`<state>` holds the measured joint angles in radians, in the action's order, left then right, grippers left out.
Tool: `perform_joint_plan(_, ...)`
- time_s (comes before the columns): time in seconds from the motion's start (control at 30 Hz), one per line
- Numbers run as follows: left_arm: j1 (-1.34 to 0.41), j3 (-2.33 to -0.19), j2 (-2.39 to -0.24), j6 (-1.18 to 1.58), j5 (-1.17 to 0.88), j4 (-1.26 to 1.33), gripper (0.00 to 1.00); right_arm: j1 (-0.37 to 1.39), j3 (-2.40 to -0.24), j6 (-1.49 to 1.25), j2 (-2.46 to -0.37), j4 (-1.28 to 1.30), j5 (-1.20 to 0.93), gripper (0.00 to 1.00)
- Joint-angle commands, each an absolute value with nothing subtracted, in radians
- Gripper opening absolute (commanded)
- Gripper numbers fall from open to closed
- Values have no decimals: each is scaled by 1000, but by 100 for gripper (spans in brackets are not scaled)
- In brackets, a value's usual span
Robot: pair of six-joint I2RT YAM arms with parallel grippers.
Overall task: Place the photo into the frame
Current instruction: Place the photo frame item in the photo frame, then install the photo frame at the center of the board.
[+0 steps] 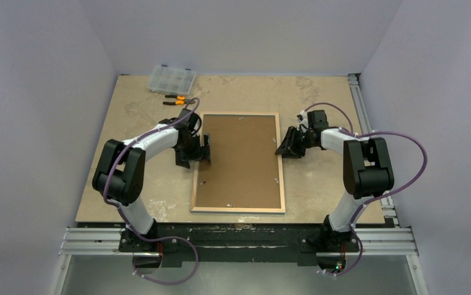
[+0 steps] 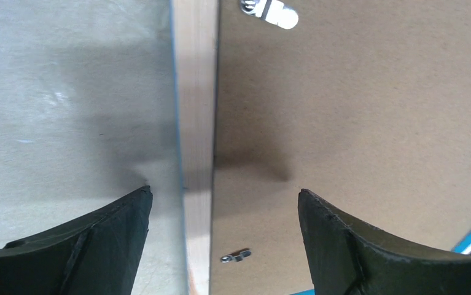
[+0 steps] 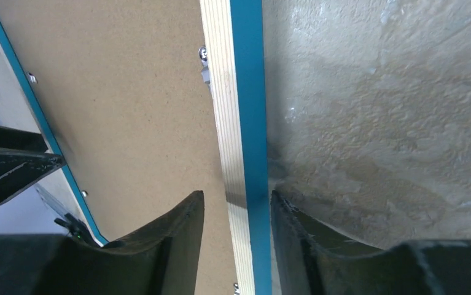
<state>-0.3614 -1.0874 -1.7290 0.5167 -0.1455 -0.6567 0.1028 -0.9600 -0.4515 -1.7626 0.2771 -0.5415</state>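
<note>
Left gripper, jaws spread wide, straddles the left rail of the frame, which lies back-up (brown backing board showing) in the middle of the table. Right gripper, fingers narrowly apart, brackets the right rail.

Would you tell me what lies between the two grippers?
The frame, back up with its brown backing board, fills that stretch, seen in the top view.
</note>
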Motion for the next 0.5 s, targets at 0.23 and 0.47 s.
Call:
perform_joint_plan(0.23, -414, -912, -1592, 565, -187, -567, 84, 141, -931, -404, -1635, 383, -486, 54)
perform_joint_plan(0.47, -502, -897, -1587, 587, -71, -622, 78, 177, -897, -406, -1614, 385, -475, 54)
